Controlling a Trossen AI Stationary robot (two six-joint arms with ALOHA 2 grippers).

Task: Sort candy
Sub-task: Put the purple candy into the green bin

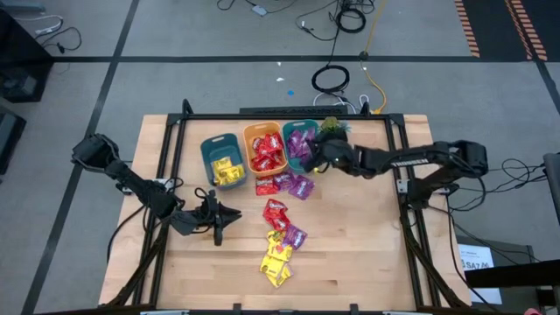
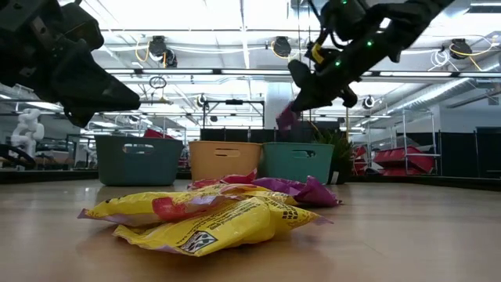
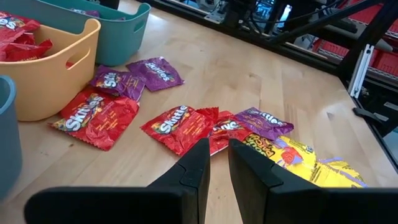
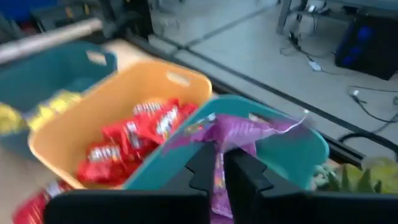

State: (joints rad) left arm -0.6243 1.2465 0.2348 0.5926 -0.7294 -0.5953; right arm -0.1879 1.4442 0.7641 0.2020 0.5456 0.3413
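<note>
The right end effector [image 4: 219, 171] pinches a purple packet [image 4: 239, 134] just above the purple-candy bin [image 1: 294, 133]. Open only when well inside the rim. The left end effector [image 3: 215, 163], nearly closed w/ nothing, hovers near the tabletop pile [image 1: 280, 241].

Bins [image 1: 265, 133]: three. Arms: two. Plant [image 1: 332, 127]: one. Loose candy packets [image 1: 276, 213] on table: about nine.

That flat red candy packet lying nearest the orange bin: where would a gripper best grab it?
Probably from straight above, pinching a crimped edge of the red packet. It lies flat on the table beside the orange bin, so only its thin rim offers the left gripper a bite.
</note>
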